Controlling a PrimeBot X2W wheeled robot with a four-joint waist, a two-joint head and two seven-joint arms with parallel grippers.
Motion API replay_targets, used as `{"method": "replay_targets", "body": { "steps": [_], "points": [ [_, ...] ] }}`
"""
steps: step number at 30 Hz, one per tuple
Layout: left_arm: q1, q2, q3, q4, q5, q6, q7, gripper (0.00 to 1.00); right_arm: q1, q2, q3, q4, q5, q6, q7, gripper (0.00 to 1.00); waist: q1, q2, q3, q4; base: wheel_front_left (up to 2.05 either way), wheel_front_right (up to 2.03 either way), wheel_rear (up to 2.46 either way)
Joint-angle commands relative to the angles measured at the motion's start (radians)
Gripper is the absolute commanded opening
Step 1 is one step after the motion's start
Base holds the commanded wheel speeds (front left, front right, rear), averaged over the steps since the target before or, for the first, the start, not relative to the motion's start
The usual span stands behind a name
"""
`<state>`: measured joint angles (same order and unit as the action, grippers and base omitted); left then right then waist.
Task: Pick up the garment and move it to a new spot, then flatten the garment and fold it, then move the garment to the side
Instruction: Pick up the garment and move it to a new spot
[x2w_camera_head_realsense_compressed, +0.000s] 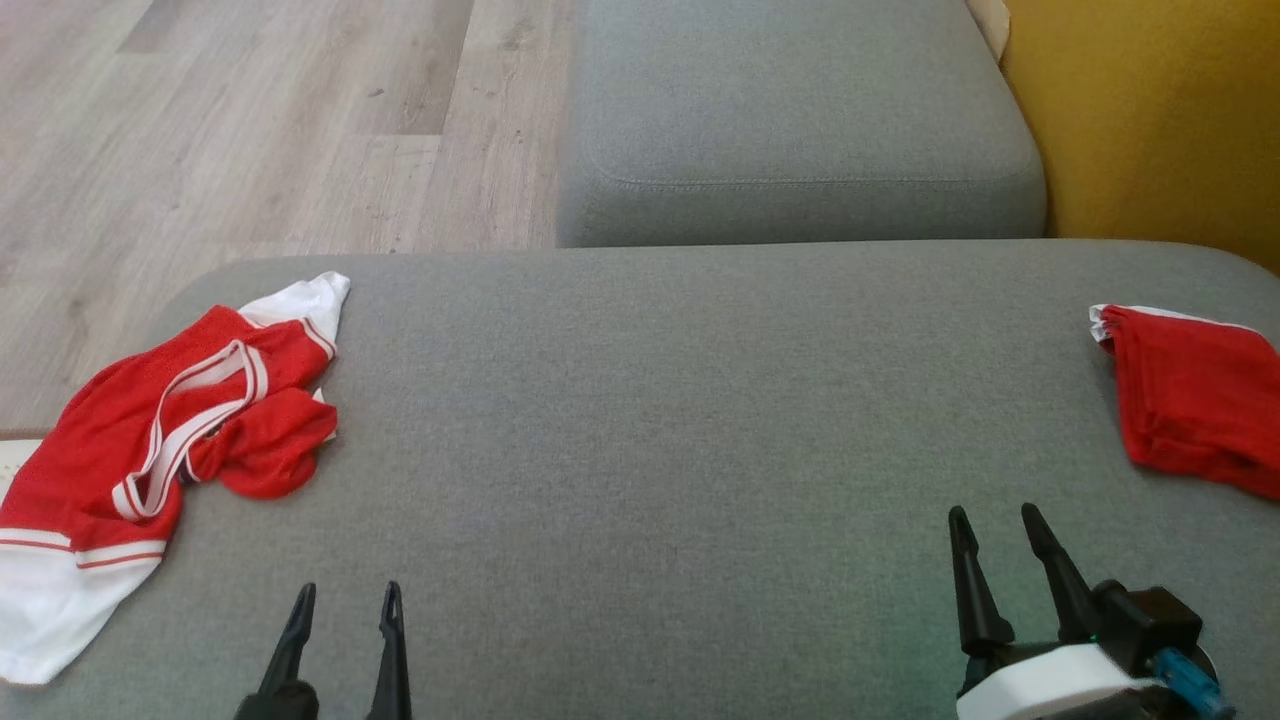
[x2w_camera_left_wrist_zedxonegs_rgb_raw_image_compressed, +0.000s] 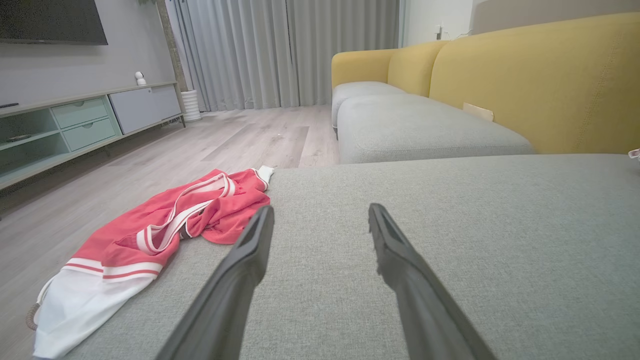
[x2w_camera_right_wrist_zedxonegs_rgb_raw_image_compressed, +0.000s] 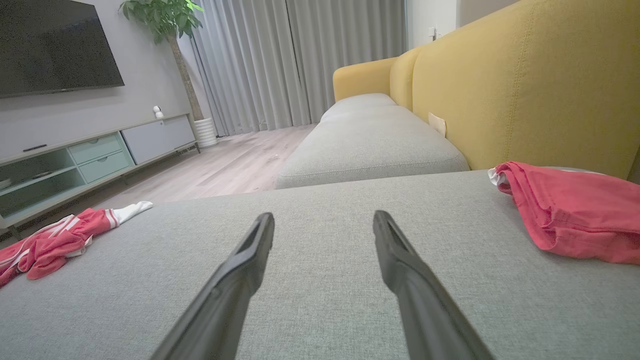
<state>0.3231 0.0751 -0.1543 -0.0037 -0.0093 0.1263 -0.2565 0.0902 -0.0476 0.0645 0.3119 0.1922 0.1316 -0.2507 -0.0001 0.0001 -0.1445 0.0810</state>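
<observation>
Both my left claw (x2w_camera_head_realsense_compressed: 348, 597) and right claw (x2w_camera_head_realsense_compressed: 990, 515) hover spread and empty at the near edge of the cushion (x2w_camera_head_realsense_compressed: 640, 420), since the crumpled garment (x2w_camera_head_realsense_compressed: 170, 430) draped over its left edge awaits pickup.

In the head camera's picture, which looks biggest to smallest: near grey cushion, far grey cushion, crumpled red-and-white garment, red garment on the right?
1. near grey cushion
2. far grey cushion, though farther off
3. crumpled red-and-white garment
4. red garment on the right, cut off by the edge, so unsure
</observation>
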Motion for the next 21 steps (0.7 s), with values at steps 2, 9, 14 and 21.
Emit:
{"method": "replay_targets", "body": {
  "steps": [2, 9, 14, 21],
  "points": [
    [-0.064, 0.004, 0.022, -0.033, 0.003, -0.003, -0.005, 1.0, -0.034, -0.003, 0.021, -0.041, 0.001, -0.001, -0.011, 1.0, 0.0001, -0.0001, 0.001, 0.004, 0.0, 0.0, 0.0],
    [-0.075, 0.006, 0.018, -0.029, 0.004, -0.005, -0.005, 1.0, -0.027, -0.003, 0.029, -0.045, -0.005, -0.001, -0.011, 1.0, 0.0001, -0.0001, -0.001, 0.012, 0.0, 0.0, 0.0],
    [-0.081, 0.006, 0.015, -0.028, 0.005, -0.004, -0.005, 1.0, -0.023, -0.003, 0.031, -0.045, -0.005, -0.001, -0.011, 1.0, 0.0001, -0.0001, -0.001, 0.017, 0.0, 0.0, 0.0],
    [-0.084, 0.012, 0.013, -0.028, 0.011, 0.006, -0.005, 1.0, -0.008, -0.003, 0.042, -0.046, 0.009, -0.001, -0.011, 1.0, 0.0001, -0.0001, 0.004, 0.059, 0.0, 0.0, 0.0]
  ]
}}
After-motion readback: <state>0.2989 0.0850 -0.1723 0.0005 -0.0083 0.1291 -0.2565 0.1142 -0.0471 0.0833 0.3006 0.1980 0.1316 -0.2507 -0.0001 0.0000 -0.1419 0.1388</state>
